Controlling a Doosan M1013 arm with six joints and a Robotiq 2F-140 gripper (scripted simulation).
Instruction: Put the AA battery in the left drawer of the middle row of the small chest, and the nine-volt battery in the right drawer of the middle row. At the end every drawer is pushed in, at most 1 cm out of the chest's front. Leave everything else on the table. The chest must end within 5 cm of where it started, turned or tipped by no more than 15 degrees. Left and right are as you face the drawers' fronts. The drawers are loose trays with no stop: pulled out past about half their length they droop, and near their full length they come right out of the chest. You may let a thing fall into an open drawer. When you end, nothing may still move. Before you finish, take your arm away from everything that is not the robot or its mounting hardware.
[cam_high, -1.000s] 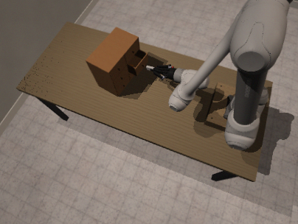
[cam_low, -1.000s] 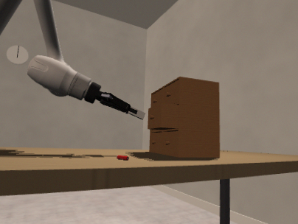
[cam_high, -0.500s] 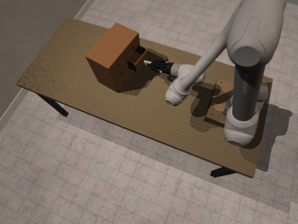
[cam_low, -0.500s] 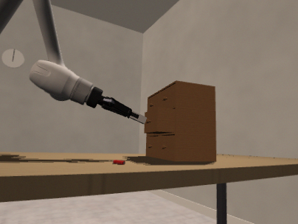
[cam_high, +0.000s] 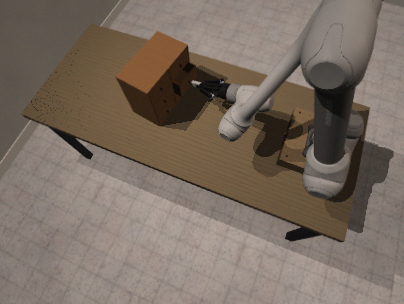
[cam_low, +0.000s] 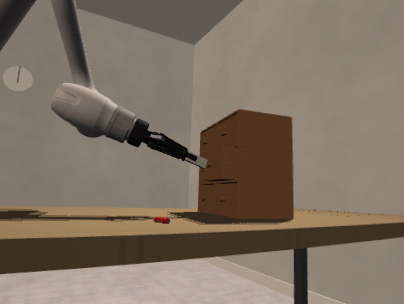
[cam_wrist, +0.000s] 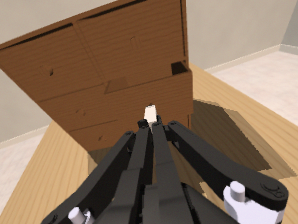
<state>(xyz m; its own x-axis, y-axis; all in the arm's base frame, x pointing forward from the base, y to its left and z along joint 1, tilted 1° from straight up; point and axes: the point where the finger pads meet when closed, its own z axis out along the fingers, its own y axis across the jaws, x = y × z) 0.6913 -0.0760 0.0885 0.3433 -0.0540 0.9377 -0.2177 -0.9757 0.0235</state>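
Observation:
The brown chest (cam_high: 155, 77) stands at the far left of the table, its drawer fronts facing my arm. My gripper (cam_high: 196, 83) is shut and empty, and its pale fingertips are at the chest's front at the height of the middle row. In the side view the fingertips (cam_low: 199, 161) reach the chest (cam_low: 247, 165). In the wrist view the gripper (cam_wrist: 150, 114) points at the middle row's right drawer (cam_wrist: 150, 92), which stands slightly out, with a dark gap at its upper right corner. A small red cylinder (cam_low: 161, 219), perhaps the AA battery, lies on the table in front of the chest. The nine-volt battery is not visible.
My arm's base stands on a wooden plate (cam_high: 295, 142) at the right end of the table. A wall runs close behind the chest's end of the table.

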